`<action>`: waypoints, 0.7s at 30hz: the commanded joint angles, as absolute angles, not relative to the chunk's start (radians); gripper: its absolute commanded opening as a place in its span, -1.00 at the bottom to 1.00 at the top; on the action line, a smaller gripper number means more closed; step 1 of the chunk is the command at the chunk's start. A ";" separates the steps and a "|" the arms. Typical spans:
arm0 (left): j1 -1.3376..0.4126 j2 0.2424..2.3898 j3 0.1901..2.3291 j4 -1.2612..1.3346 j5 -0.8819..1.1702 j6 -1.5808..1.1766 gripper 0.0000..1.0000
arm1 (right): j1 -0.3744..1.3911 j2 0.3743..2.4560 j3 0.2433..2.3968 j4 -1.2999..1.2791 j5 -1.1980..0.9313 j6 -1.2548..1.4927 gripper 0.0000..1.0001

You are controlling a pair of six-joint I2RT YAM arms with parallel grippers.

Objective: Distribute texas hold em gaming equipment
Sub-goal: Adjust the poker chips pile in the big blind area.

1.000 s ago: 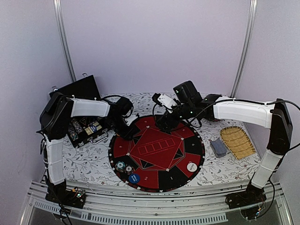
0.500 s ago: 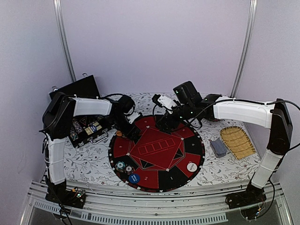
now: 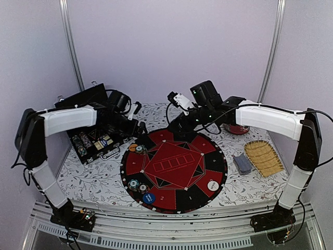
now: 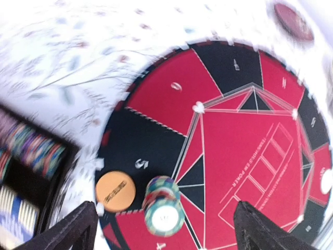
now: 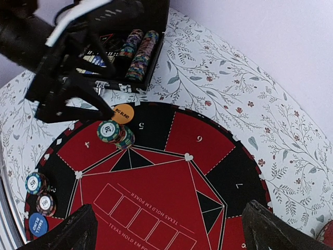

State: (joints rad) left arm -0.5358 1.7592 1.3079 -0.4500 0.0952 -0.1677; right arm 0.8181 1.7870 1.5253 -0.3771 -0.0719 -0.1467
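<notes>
Floral cloth (image 3: 88,172), round poker mat (image 3: 174,166) on it, open case (image 3: 96,140) just off the mat's left rim.

Left gripper (image 3: 134,125): jaws spread wide, nothing between them. It hangs over the mat's left edge, between the case and seat 5.

Chip stack (image 4: 164,205) sits on seat 5, leaning or split in two (cannot tell which). The orange disc (image 4: 115,191) lies just beside it. Both are below the gripper, clear of its fingers.

Right gripper (image 3: 181,127): also spread and empty, over the mat's far edge.

Relation that matters, by my judgement: further chips must come from the chip rows (image 5: 136,49) in the case. These lie just beside the left gripper, toward the robot's left. The right gripper is well apart from them, so this is the left arm's job. The rows run across the case's width, so the jaws should straddle a row crosswise.

Cards (image 3: 242,163) lie off the right rim, nearer the right arm.
</notes>
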 commanded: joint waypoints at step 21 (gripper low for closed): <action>-0.421 1.404 0.622 -0.046 -0.023 -0.705 0.76 | 0.959 2.448 2.060 -0.343 -0.020 -0.096 0.98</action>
State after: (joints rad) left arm -0.4622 1.4048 0.6586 -0.0975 -0.0521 -0.6937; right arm 0.9585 2.3432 1.9621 -0.3164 -0.0517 -0.0586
